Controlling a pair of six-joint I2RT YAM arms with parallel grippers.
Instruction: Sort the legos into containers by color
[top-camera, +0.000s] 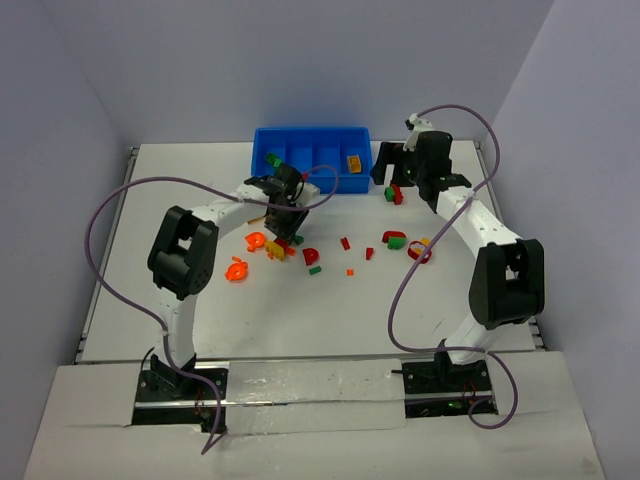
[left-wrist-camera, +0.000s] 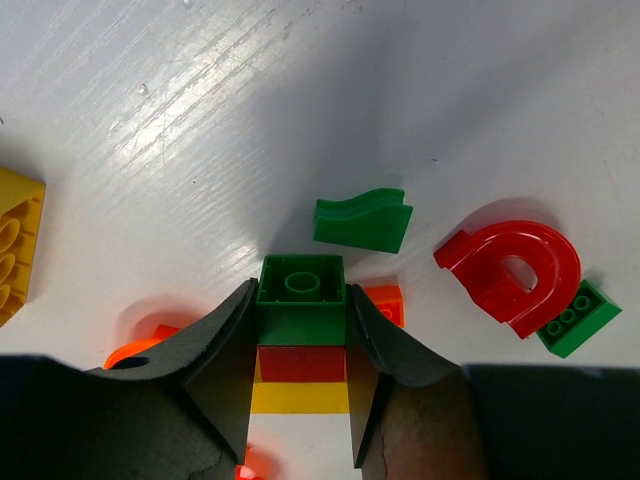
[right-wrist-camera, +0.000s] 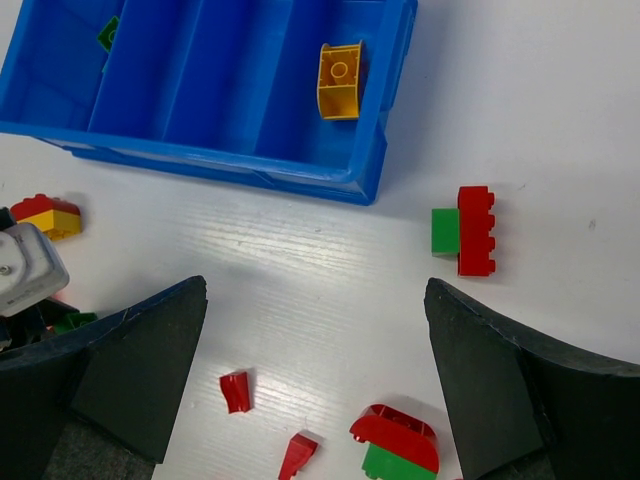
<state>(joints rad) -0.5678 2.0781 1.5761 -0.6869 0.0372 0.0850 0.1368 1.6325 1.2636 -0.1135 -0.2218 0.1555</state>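
Left claw (left-wrist-camera: 300, 290): pinching a green brick (left-wrist-camera: 300, 300) by both sides, with red and yellow bands just below it between the fingers. Shown only by the left wrist view; from above, hidden under the wrist. Nearby on the surface (left-wrist-camera: 200, 100): a green curved piece (left-wrist-camera: 362, 220) upper right of the brick, a red arch (left-wrist-camera: 510, 270) at right, a yellow block (left-wrist-camera: 15, 245) at the left edge. Right claw (right-wrist-camera: 315, 290): spread wide, holding nothing, below the tray (right-wrist-camera: 230, 165) in its own view. Clearest there: a yellow piece (right-wrist-camera: 339, 80) in the rightmost compartment, a green piece (right-wrist-camera: 107, 33) in the far-left one. From the top, other legos (top-camera: 255, 240) scattered mid-frame.
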